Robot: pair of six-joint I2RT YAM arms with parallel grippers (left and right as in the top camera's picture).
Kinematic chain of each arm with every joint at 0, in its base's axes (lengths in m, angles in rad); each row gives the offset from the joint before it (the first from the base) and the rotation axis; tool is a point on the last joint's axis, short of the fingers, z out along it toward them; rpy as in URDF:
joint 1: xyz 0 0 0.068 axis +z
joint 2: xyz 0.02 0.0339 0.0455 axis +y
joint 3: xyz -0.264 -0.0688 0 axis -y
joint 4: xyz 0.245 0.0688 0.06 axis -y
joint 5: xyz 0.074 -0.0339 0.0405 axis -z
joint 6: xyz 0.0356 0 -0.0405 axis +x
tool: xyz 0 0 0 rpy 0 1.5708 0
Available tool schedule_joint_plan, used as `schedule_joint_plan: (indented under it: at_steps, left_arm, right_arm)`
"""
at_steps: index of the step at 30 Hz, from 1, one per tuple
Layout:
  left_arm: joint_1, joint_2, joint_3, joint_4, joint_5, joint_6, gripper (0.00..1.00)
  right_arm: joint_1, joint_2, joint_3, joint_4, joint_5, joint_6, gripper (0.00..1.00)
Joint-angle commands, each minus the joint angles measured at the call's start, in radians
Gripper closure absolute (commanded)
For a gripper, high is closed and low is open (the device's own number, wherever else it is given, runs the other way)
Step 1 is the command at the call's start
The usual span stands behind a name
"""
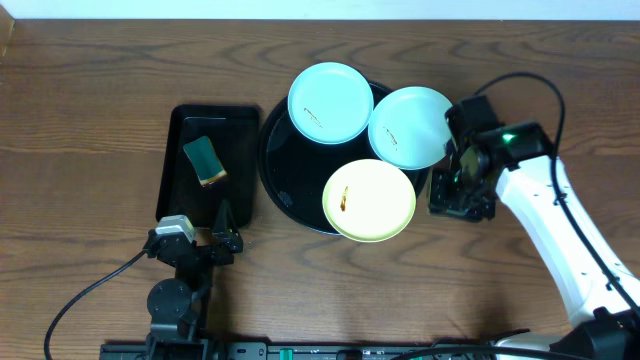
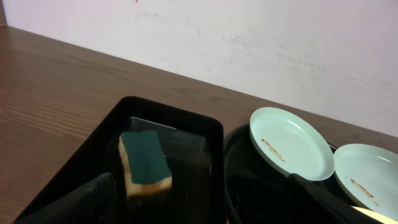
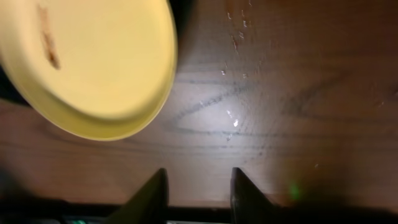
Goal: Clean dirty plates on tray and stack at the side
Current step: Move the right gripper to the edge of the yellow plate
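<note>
Arms are working from two sides of the brown wooden counter [image 1: 90,110]. The left arm [image 1: 172,295] is sitting low at the near edge, and its cable is trailing off to the left. It is pointing its left pincer [image 2: 200,180] away from the robot, at the near end of a small black box tray [image 1: 232,125]. The two dark fingers are standing wide apart and are holding nothing. A sponge [image 2: 144,165] with a green top and a yellow bottom is lying in that box tray.

The white right arm [image 1: 560,230] is reaching in from the near right corner and bending over at the wrist. A little green light [image 1: 508,137] is glowing on it. Its right pincer [image 3: 199,190] is pointing down at bare wood, just beside the right rim of the tray [image 1: 290,170]. The fingers are a little apart, with only wood showing between them.

Three plates are sitting on the big round black tray. One mint plate [image 1: 330,102] is lying at the far side. The second mint plate [image 1: 410,126] is just beside it on the right, hanging over the rim. The yellow plate [image 1: 368,200] is lying on the near right part, also hanging over the rim, close to the right pincer. Each plate is showing a thin brown smear.

A tiny red mark [image 2: 137,1] is showing on the wall, too small to read.
</note>
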Motion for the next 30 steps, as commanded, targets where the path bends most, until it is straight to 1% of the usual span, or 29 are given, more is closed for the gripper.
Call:
schedule_joint_plan:
  at_steps: [1,6,9,12,13,15,21,24,26,30]
  left_arm:
    - [0.005,-0.006,-0.022,-0.034,-0.015,0.013,0.14]
    - [0.005,-0.006,-0.022,-0.034,-0.015,0.013,0.14]
    - [0.005,-0.006,-0.022,-0.034,-0.015,0.013,0.14]
    - [0.005,-0.006,-0.022,-0.034,-0.015,0.013,0.14]
    - [0.005,-0.006,-0.022,-0.034,-0.015,0.013,0.14]
    - [0.005,-0.006,-0.022,-0.034,-0.015,0.013,0.14]
    - [0.005,-0.006,-0.022,-0.034,-0.015,0.013,0.14]
    - [0.005,-0.006,-0.022,-0.034,-0.015,0.013,0.14]
    - [0.005,-0.006,-0.022,-0.034,-0.015,0.013,0.14]
    - [0.005,-0.006,-0.022,-0.034,-0.015,0.013,0.14]
  right_arm:
    - [0.006,0.0,-0.074,0.029,-0.006,0.024,0.8]
    - [0.006,0.0,-0.17,0.119,-0.006,0.046,0.79]
    - [0.019,0.0,-0.209,0.193,-0.006,0.053,0.76]
    - [0.048,0.0,-0.232,0.266,-0.006,0.09,0.74]
    - [0.059,0.0,-0.233,0.289,-0.005,0.099,0.71]
    - [0.08,0.0,-0.233,0.333,0.023,0.132,0.69]
    - [0.117,0.0,-0.234,0.383,0.145,0.254,0.68]
    - [0.122,0.0,-0.245,0.385,0.172,0.292,0.64]
    - [0.121,0.0,-0.262,0.403,0.174,0.321,0.63]
    - [0.122,0.0,-0.322,0.506,0.114,0.345,0.65]
